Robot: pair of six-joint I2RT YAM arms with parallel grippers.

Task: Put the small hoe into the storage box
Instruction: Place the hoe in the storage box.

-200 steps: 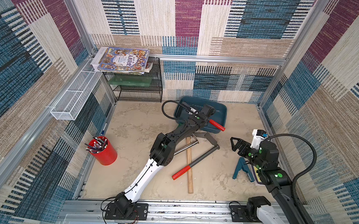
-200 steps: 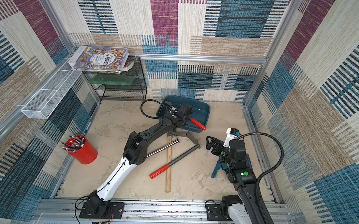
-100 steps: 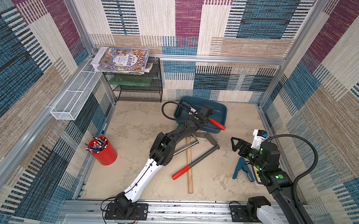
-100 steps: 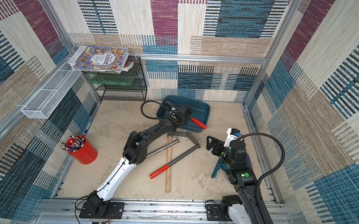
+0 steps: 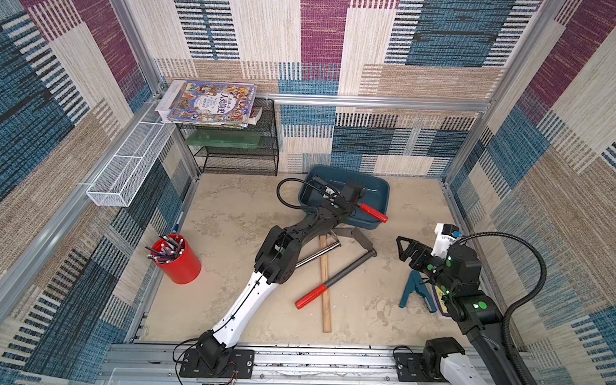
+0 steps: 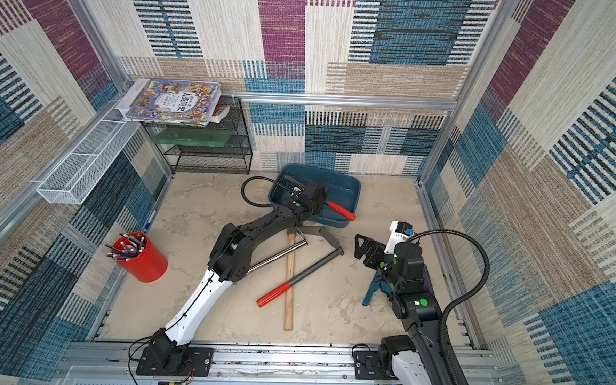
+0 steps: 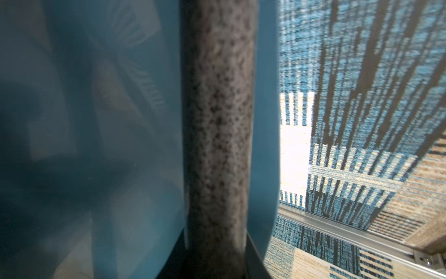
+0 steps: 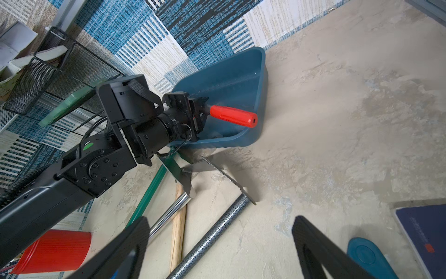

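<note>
Two arms reach over the sandy table [image 5: 226,211]. At the far left a red cup [image 5: 181,266] of pens stands by the wall. Next, the left arm [image 5: 250,299] climbs from the near rail, its white link slanting up and away. It bends at a black elbow and stretches its forearm toward the storage box [image 5: 375,190] by the back wall. The left pincer [image 5: 355,200] is clamped tight on the shaft of the small hoe [image 5: 373,212], holding it over the box's near side. The red grip juts out past the rim to the right, and the hoe's head is hidden behind the pincer. Several long-handled tools [image 5: 324,281] lie crossed on the table beneath the forearm. Farther right, the right arm [image 5: 474,307] rises from the rail with its wrist turned toward the middle. The right pincer [image 5: 400,249] hangs spread wide above the table, well apart from the hoe. A blue clamp [image 5: 411,291] lies under it.
</note>
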